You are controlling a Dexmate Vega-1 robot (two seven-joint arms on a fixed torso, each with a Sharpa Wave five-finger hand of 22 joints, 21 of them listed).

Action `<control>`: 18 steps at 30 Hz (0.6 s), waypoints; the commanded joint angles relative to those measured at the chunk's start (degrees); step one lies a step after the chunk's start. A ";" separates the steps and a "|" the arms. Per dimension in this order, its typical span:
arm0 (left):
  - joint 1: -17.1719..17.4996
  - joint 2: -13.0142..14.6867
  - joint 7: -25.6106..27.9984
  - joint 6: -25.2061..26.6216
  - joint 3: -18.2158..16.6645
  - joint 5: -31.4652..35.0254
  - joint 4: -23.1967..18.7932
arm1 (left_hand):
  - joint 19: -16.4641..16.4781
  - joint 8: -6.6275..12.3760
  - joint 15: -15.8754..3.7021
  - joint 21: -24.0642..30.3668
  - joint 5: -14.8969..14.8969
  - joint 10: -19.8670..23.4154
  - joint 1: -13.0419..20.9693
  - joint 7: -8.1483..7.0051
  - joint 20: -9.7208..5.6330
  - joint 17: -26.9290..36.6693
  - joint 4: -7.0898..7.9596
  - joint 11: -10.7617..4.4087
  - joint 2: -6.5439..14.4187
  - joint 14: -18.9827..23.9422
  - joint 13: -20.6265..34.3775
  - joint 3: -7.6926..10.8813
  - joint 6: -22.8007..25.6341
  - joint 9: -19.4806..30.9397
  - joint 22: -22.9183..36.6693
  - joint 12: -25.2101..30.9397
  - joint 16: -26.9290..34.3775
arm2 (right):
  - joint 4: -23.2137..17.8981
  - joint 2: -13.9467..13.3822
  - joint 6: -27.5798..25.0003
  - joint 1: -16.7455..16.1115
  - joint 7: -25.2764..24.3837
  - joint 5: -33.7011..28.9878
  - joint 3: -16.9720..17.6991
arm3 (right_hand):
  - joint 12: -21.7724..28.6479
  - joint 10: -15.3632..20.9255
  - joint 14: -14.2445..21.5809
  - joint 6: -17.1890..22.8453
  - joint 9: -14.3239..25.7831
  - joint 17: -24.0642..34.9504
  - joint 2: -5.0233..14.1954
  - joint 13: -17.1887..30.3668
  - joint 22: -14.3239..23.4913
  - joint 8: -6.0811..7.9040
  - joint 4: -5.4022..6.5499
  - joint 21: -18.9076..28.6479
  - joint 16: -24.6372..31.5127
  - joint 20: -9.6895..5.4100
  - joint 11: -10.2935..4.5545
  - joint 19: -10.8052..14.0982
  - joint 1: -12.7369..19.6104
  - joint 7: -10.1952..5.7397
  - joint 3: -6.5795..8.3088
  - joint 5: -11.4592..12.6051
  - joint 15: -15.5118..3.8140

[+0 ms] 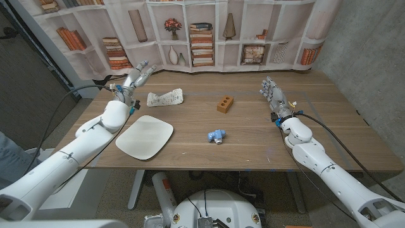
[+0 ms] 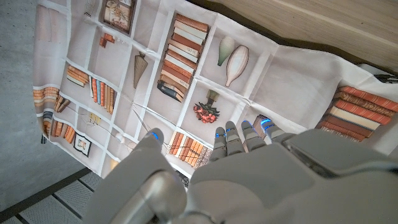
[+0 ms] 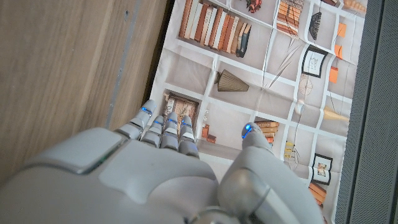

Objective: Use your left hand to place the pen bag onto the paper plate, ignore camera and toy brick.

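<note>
The pen bag (image 1: pixel 165 97), a whitish patterned pouch, lies on the table at the back left. In front of it sits the white paper plate (image 1: pixel 145 136), squarish with rounded corners. My left hand (image 1: pixel 134 80) hovers at the table's back left edge, to the left of the pen bag and apart from it, fingers apart and holding nothing; its fingers point to the bookshelf backdrop. My right hand (image 1: pixel 274 95) is raised at the right side of the table, fingers apart and empty; the right wrist view sees its back (image 3: pixel 155 168) beside the table's edge.
A brown toy brick (image 1: pixel 224 104) lies near the table's middle back. A small blue toy camera (image 1: pixel 216 135) lies in front of it. A printed bookshelf backdrop (image 1: pixel 209 31) hangs behind the table. The toy camera lies between the plate and the right arm.
</note>
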 commanded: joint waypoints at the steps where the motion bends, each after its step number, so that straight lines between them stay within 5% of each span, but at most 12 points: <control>1: -0.46 0.74 2.21 3.44 1.24 4.98 -1.05 | 0.35 0.52 -0.05 -0.36 0.33 0.53 0.76 0.10 0.02 0.11 -0.26 -0.10 -0.04 0.57 0.15 0.08 0.43 0.28 0.14 0.48 0.38 | -0.47 -0.11 -0.61 0.16 -0.13 -0.07 -0.07 | -0.04 0.71 0.36 0.38 0.30 0.24 0.48 0.10 0.25 0.02 -0.07 -0.33 -0.01 -2.07 0.10 0.39 0.14 0.07 -0.16 -0.06 0.27; 18: -2.12 1.96 3.92 11.63 4.38 13.46 -3.05 | 0.57 0.48 -0.25 -0.70 0.70 0.89 1.19 -0.06 -0.01 0.11 -0.48 -0.50 0.16 1.01 0.16 0.15 0.92 0.29 0.15 0.40 0.33 | 0.53 0.59 -0.26 0.25 -0.04 0.16 -0.24 | -0.04 0.93 0.57 0.50 0.30 0.25 0.56 0.11 0.27 0.03 -0.12 -0.64 -0.02 -2.10 0.11 0.69 0.15 0.08 -0.23 -0.07 0.13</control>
